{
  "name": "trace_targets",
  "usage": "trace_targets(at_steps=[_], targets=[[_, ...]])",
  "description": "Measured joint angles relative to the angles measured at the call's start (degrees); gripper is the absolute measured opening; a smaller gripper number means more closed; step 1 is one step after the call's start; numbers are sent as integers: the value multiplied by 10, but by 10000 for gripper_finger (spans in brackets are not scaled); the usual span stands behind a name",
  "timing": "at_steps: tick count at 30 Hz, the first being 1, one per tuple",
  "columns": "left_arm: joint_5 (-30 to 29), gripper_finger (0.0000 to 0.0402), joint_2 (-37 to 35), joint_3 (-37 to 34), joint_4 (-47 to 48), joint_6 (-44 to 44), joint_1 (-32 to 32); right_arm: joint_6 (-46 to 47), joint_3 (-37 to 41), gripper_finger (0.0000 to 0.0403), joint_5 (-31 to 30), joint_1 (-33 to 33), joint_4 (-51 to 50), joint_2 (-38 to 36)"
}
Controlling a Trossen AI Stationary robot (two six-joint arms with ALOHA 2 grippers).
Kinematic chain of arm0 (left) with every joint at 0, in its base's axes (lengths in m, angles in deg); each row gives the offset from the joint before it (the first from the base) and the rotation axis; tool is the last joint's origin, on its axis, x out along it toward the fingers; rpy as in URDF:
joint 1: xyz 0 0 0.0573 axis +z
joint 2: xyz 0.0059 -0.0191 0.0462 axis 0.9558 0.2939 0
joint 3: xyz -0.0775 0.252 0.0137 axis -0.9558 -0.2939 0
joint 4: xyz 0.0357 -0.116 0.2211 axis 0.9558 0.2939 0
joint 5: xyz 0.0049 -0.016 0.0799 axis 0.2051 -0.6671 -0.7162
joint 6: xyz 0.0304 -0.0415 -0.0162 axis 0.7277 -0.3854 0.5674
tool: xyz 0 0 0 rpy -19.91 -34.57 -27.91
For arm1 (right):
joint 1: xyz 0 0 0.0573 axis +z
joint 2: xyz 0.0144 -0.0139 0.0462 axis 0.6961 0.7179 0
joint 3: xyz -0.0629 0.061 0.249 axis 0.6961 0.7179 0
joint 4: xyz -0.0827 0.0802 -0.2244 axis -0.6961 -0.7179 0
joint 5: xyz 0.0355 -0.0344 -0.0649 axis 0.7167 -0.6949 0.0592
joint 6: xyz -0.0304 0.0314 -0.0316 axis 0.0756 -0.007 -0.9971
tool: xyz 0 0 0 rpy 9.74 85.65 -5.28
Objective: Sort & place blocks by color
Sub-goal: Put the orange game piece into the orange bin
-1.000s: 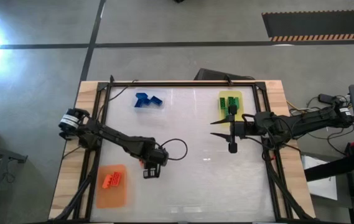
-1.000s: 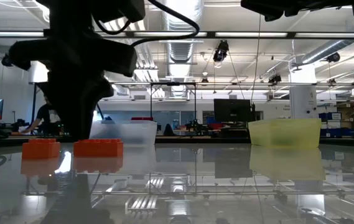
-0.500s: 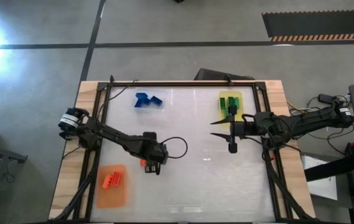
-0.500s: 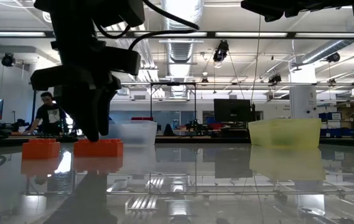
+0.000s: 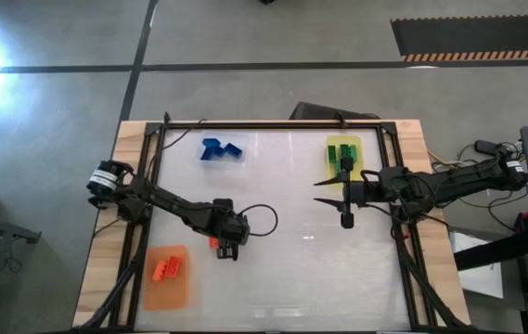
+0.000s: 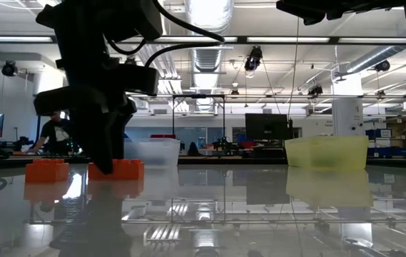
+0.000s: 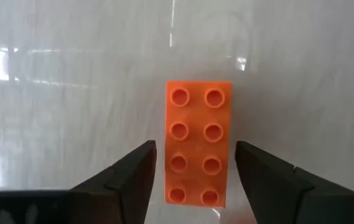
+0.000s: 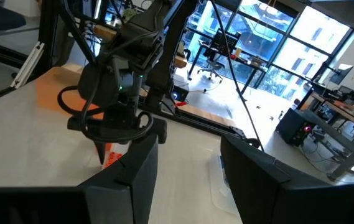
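Orange block (image 7: pixel 198 151), eight-stud, loose on the white table (image 5: pixel 310 269) near the orange bin (image 5: pixel 167 278): left gripper (image 7: pixel 195 163) down around it, fingers open and straddling, pick-up in hand, closing next; right gripper (image 5: pixel 330 193) parked mid-table, fingers apart, empty.

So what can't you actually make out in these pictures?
- Orange block: the left gripper covers most of it from above.
- Blue blocks: too small and overlapping in the high view to count.
- Green blocks: partly hidden by the right arm; only a blur in the low view.
- Person: mostly behind the left arm in the low view.
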Motion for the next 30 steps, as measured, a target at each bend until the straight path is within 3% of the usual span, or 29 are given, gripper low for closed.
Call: trace_targets(at_steps=[4, 11, 21, 30], targets=[[0, 185, 0, 0, -2, -8, 0, 0, 0, 166, 0, 0, 0, 0], [0, 115, 0, 0, -3, -13, 0, 0, 0, 166, 0, 0, 0, 0], [0, 114, 0, 46, 27, -23, -4, 0, 0, 166, 0, 0, 0, 0], [0, 114, -1, 185, 145, -56, -40, 0, 0, 166, -5, 0, -9, 0]])
